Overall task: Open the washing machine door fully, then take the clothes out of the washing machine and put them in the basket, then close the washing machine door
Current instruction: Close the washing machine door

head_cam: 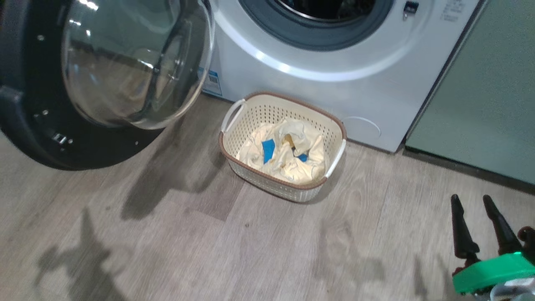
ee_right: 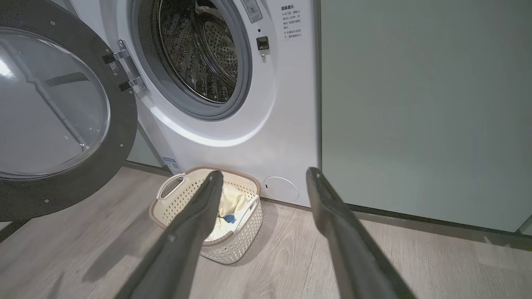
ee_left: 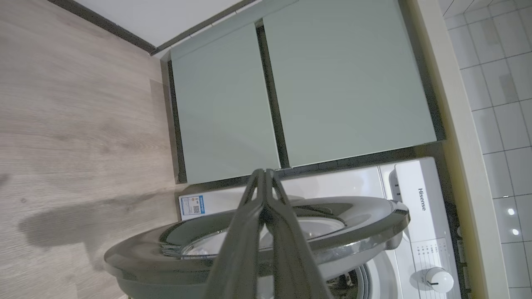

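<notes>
The washing machine [head_cam: 317, 83] stands with its round door [head_cam: 104, 79] swung wide to the left, black rim and glass bowl facing me. The steel drum [ee_right: 203, 50] looks dark inside. Pale cream-yellow clothes [head_cam: 288, 152] with blue patches lie in the cream basket [head_cam: 250, 113] on the floor before the machine. My right gripper [head_cam: 472, 202] hangs open at the lower right, well apart from the basket [ee_right: 174, 203]. In the left wrist view my left gripper [ee_left: 262, 172] is shut with nothing in it, its fingers lying across the door's black rim [ee_left: 353, 216].
Sage-green cabinet fronts [head_cam: 489, 92] stand to the machine's right, and more [ee_left: 299, 91] show in the left wrist view. Wood-look floor [head_cam: 209, 251] spreads in front. A white round cap [ee_right: 281, 189] sits low on the machine. White tiles [ee_left: 498, 104] line the wall.
</notes>
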`<state>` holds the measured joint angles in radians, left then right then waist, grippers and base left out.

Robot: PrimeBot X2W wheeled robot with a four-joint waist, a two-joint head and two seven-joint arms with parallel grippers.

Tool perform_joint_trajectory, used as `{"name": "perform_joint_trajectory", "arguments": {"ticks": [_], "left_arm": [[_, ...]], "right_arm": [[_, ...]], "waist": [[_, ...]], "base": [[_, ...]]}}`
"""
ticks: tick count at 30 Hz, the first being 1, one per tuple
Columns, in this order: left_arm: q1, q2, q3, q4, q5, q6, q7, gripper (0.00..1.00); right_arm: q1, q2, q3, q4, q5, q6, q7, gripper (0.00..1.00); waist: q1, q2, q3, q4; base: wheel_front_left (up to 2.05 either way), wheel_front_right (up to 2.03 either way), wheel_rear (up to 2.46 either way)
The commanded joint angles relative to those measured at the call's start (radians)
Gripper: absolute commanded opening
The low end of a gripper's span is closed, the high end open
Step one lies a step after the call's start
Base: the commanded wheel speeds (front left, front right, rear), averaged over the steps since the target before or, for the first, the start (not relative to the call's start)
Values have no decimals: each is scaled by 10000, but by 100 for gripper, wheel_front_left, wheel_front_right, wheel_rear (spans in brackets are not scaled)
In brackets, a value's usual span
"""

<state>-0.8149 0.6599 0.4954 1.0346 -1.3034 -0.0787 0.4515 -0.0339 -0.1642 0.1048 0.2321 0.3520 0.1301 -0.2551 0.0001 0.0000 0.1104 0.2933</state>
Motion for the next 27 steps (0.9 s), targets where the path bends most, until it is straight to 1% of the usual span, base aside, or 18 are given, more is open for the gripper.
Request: {"name": "perform_joint_trajectory", "arguments": {"ticks": [1, 9, 20, 27], "left_arm": [[-343, 723, 45, -323, -14, 8, 111, 0], [-1165, 574, -434, -670, 130, 199, 549, 0], [-1528, 285, -1020, -1137, 472, 461, 775, 0], [-1629, 174, -1230, -1194, 419, 344, 1293, 0]], "right_arm": [[-512, -325, 171, -346, -46, 6, -67, 100], [-812, -520, 198, -402, -43, 6, -67, 100], [-1105, -606, 194, -439, -66, 6, -67, 100], [-1168, -545, 182, -356, -69, 6, -67, 100]], "waist": [[-1, 0, 136, -49], [-1, 0, 705, -262], [-1, 0, 1278, -495], [-1, 0, 1248, -516]], "base": [[0, 0, 0], [0, 0, 0], [0, 0, 0], [0, 0, 0]]}}
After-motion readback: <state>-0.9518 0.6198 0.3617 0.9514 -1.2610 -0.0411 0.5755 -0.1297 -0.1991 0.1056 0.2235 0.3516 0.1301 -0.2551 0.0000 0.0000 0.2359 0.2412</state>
